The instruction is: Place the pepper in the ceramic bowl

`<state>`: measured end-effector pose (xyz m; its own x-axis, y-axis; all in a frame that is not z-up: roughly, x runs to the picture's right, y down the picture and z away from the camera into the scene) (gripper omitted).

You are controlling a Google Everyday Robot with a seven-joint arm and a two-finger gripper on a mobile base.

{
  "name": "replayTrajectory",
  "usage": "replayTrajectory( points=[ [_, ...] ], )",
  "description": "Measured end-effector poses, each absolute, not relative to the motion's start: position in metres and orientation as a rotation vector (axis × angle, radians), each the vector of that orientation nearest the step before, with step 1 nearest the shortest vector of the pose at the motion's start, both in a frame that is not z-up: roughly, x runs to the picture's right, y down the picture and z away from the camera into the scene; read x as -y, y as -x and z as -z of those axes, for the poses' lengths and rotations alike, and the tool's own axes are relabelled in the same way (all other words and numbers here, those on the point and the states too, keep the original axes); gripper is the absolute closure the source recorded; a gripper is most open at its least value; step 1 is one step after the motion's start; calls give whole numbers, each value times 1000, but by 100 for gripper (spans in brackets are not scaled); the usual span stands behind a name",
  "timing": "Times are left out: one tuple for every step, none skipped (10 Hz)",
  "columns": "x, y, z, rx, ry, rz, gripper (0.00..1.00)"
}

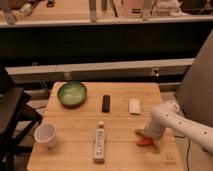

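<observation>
The small orange-red pepper (144, 142) lies on the wooden table (120, 127) near its front right. My gripper (146, 136) is at the end of the white arm coming in from the right, down right over the pepper and covering part of it. The green ceramic bowl (72, 93) stands at the table's back left, far from the gripper, with nothing showing in it.
A white cup (46, 135) stands at the front left. A clear bottle (100, 143) lies at the front middle. A black bar-shaped object (105, 103) and a small white object (134, 105) lie in the middle. A black chair (12, 112) stands to the left.
</observation>
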<state>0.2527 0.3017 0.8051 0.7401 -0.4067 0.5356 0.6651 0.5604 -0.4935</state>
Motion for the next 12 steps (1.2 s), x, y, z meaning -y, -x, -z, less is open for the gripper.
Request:
replayTrajectory(
  points=[
    [-300, -252, -805, 386, 736, 651, 53],
    [-298, -249, -804, 390, 733, 651, 63],
    [-295, -249, -802, 388, 733, 651, 73],
    [-292, -250, -800, 386, 732, 650, 84],
    [-296, -254, -797, 386, 744, 652, 94],
    [-296, -256, -795, 385, 745, 651, 97],
    [-295, -256, -794, 385, 745, 650, 98],
    [-294, -256, -794, 385, 744, 651, 98],
    [-294, -256, -794, 384, 743, 651, 98],
    [-293, -256, -792, 383, 741, 654, 98],
    [-286, -256, -790, 385, 733, 662, 98],
    [-282, -263, -788, 385, 731, 670, 98]
  ],
)
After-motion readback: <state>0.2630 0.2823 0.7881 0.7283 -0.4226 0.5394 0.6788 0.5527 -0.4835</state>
